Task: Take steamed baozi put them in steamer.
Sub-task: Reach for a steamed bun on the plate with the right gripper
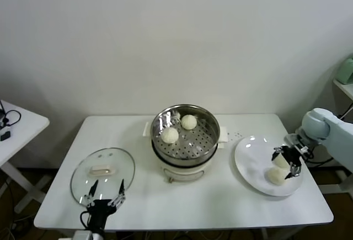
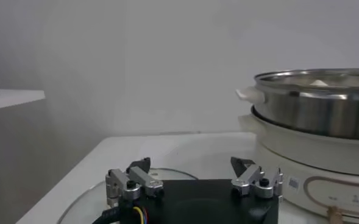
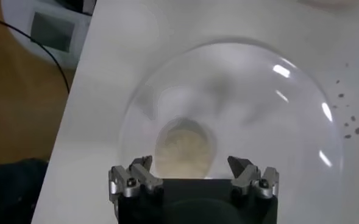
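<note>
The steamer (image 1: pixel 207 135) stands mid-table on its cream pot, with two steamed baozi (image 1: pixel 188 121) (image 1: pixel 170 135) inside. From the left wrist view I see its steel wall (image 2: pixel 313 103). A white plate (image 1: pixel 251 154) lies to its right. My right gripper (image 1: pixel 283 163) hovers low over it, open, with one pale baozi (image 1: pixel 281 161) between the fingers. Another baozi (image 1: pixel 274 175) lies beside it. In the right wrist view one baozi (image 3: pixel 184 149) rests on the plate (image 3: pixel 258 122) just ahead of the open right gripper (image 3: pixel 190 161), ungripped. My left gripper (image 1: pixel 106 187) (image 2: pixel 190 164) is open and idle.
A glass lid (image 1: pixel 102 169) lies flat at the front left, under the left gripper; its rim (image 2: pixel 94 201) shows in the left wrist view. A small white side table (image 1: pixel 16 124) stands to the left. A shelf (image 1: pixel 345 85) is at the far right. The plate sits near the table's right front corner.
</note>
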Controlling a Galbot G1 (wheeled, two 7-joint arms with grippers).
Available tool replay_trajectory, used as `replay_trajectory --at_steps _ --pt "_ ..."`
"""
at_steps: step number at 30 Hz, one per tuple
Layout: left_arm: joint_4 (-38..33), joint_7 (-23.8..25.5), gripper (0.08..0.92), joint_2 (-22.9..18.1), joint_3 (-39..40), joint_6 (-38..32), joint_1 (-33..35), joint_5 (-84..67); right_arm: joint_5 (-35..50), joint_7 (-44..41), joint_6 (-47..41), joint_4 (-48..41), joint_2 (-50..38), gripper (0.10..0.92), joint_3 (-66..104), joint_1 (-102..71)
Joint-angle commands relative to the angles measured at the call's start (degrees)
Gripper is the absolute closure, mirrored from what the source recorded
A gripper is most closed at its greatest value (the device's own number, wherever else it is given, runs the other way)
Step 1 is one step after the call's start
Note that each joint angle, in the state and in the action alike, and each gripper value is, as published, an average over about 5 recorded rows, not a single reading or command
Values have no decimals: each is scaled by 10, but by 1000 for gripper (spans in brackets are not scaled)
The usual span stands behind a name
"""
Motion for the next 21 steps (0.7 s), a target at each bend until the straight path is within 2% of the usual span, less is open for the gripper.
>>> replay_trajectory --at_steps 1,21 --pt "3 0 177 1 -1 0 0 -2 -32 4 6 -9 1 203 26 -36" --pt "9 0 177 -4 3 -1 -5 -3 -56 26 12 -24 25 203 21 -44"
